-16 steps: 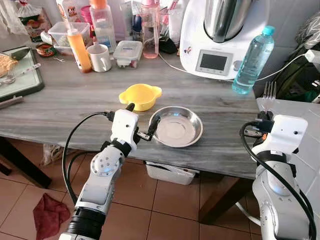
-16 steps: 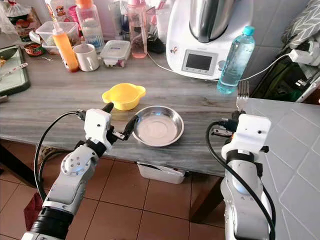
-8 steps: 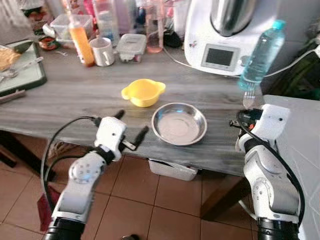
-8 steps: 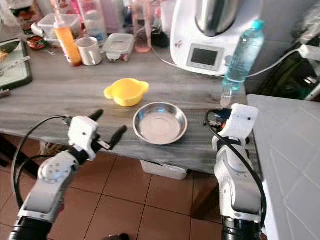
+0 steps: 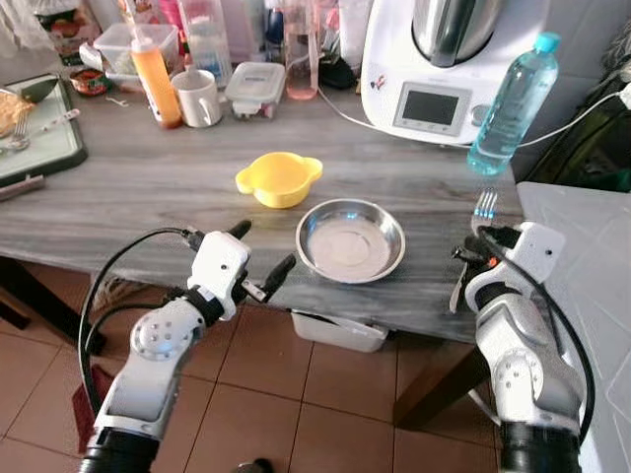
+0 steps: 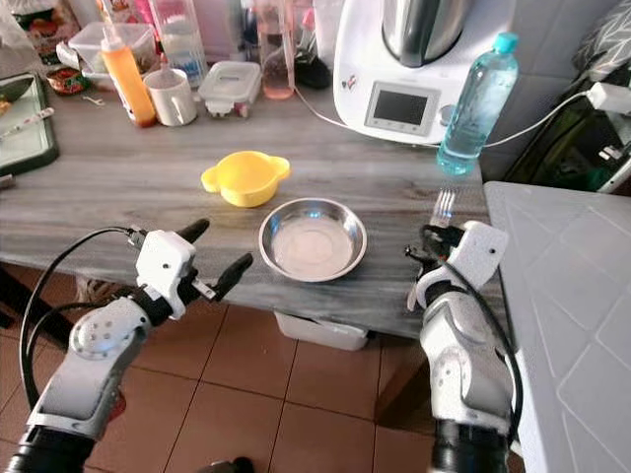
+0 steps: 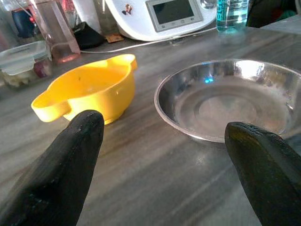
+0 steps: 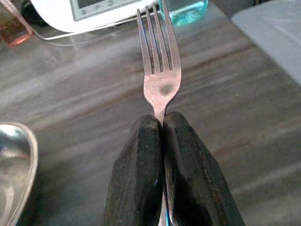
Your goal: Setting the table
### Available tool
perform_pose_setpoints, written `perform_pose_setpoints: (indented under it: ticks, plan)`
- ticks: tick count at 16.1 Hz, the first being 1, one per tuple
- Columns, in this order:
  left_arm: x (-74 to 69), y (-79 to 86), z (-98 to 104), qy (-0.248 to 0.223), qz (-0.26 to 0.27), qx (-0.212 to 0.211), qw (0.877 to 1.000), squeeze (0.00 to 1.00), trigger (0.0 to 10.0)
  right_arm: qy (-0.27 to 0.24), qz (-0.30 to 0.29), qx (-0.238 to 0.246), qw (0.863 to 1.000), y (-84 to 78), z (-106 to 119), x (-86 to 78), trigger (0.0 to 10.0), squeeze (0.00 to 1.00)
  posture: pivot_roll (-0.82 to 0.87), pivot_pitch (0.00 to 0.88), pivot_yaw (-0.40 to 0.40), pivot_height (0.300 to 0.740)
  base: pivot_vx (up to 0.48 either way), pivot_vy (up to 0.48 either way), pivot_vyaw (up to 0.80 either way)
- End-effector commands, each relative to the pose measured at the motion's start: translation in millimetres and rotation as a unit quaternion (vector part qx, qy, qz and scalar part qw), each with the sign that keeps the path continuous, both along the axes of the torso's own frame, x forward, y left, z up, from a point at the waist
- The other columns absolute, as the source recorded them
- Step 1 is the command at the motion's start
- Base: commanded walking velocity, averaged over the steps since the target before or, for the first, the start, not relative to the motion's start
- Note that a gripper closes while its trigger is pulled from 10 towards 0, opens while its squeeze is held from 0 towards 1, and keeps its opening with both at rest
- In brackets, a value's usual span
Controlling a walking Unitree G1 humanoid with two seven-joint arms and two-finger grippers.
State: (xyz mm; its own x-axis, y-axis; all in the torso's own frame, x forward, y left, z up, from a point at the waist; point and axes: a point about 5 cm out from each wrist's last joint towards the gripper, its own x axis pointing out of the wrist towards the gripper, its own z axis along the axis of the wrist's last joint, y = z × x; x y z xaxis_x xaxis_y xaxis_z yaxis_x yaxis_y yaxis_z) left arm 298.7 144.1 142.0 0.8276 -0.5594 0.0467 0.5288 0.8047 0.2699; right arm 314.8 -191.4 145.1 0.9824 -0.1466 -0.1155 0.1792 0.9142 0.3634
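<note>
Fork still to place
My right tool [image 8: 162,123] pinches the fork [image 8: 160,52]; left tool [image 7: 164,136] gapes, metal plate [image 5: 350,239] seemingly set on the counter [image 5: 148,187].

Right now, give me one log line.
left gripper: open, empty | right gripper: shut on fork | steel plate: on table

Head stereo downward; wrist cameras close along fingers [image 8: 141,160]

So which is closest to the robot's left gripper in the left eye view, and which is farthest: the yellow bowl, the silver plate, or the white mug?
From the left gripper:
1. Silver plate, just to its right, near the table's front edge.
2. Yellow bowl, farther back, mid-table.
3. White mug, far back among the bottles.
</note>
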Motion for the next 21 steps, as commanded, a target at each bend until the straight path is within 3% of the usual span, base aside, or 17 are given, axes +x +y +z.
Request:
perform_pose_setpoints:
  ticks: [1,6,9,18,21]
  plan:
    - [-2.6,-1.4,1,0.005,-0.016,0.005,1.000,0.00,10.0,-0.001,0.005,0.018,1.000,1.5,0,4.6,10.0,0.00,0.11,0.166,-0.013,0.740,0.000,0.000,0.00]
    - [-13.6,-9.2,-2,0.041,-0.105,0.000,0.994,0.00,10.0,0.012,0.036,0.044,0.998,13.2,-2,22.1,10.0,0.00,0.12,0.170,-0.016,0.740,0.000,0.000,0.00]
    - [-14.8,-8.1,1,0.046,-0.132,0.004,0.990,0.00,10.0,0.020,0.046,0.046,0.998,17.0,-4,27.5,10.0,0.00,0.12,0.169,-0.020,0.740,0.000,0.000,0.00]
    - [-15.9,-11.5,1,0.053,-0.150,0.002,0.987,0.00,10.0,0.069,0.077,0.100,0.990,23.9,-21,37.5,10.0,0.00,0.13,0.160,-0.023,0.740,0.000,0.000,0.00]
    - [-17.0,-12.6,0,0.055,-0.149,0.001,0.987,0.00,10.0,0.084,0.108,0.102,0.985,34.0,-25,35.7,10.0,0.00,0.13,0.157,-0.025,0.740,0.000,0.000,0.00]
